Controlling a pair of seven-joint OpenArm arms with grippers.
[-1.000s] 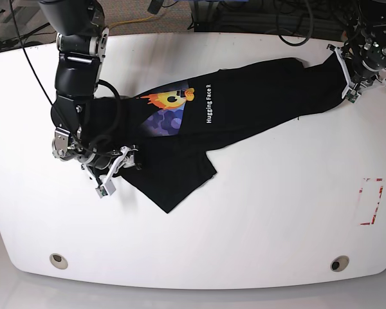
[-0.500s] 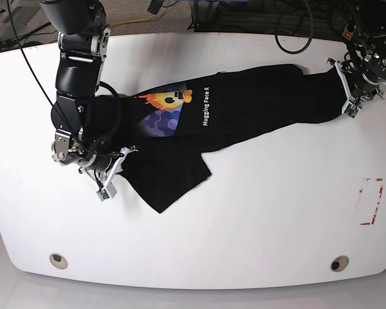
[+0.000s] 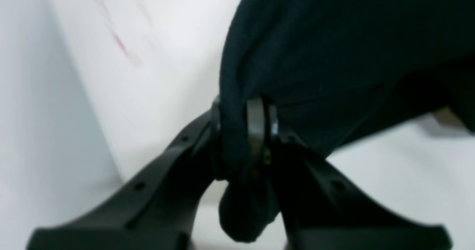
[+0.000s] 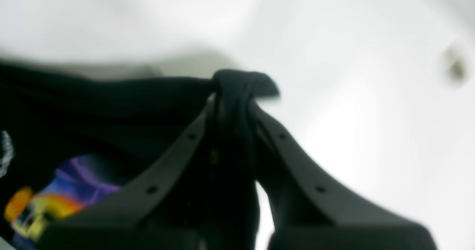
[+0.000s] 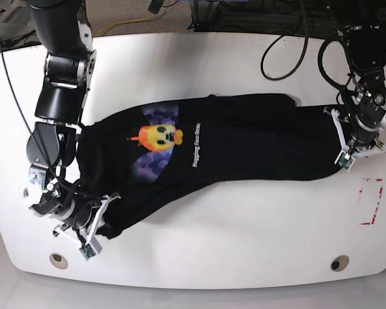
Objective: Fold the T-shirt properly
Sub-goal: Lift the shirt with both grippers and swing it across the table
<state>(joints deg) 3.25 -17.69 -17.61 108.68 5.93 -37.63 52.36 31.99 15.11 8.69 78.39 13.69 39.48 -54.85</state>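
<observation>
The black T-shirt (image 5: 244, 138) is held stretched above the white table, its yellow emoji print (image 5: 158, 135) facing up at the left. At the right end, my left gripper (image 5: 349, 149) is shut on a bunch of the cloth; the left wrist view shows the fabric (image 3: 334, 46) pinched between the black fingers (image 3: 256, 131). My right gripper (image 5: 101, 219) is shut on the shirt's lower left edge near the table's front. In the right wrist view a fold of black cloth (image 4: 237, 85) sticks out between the fingers (image 4: 282, 138), with the print (image 4: 44, 201) at lower left.
A red rectangle outline (image 5: 371, 201) is marked on the table at the right. Two round holes (image 5: 59, 260) (image 5: 338, 263) sit near the front edge. Cables (image 5: 289, 32) run behind the table's far edge. The table's front edge is close to my right gripper.
Both arms have moved toward the front, lifting the shirt and spreading it wider. The print is still sideways. My right gripper has closed on the shirt's edge.
</observation>
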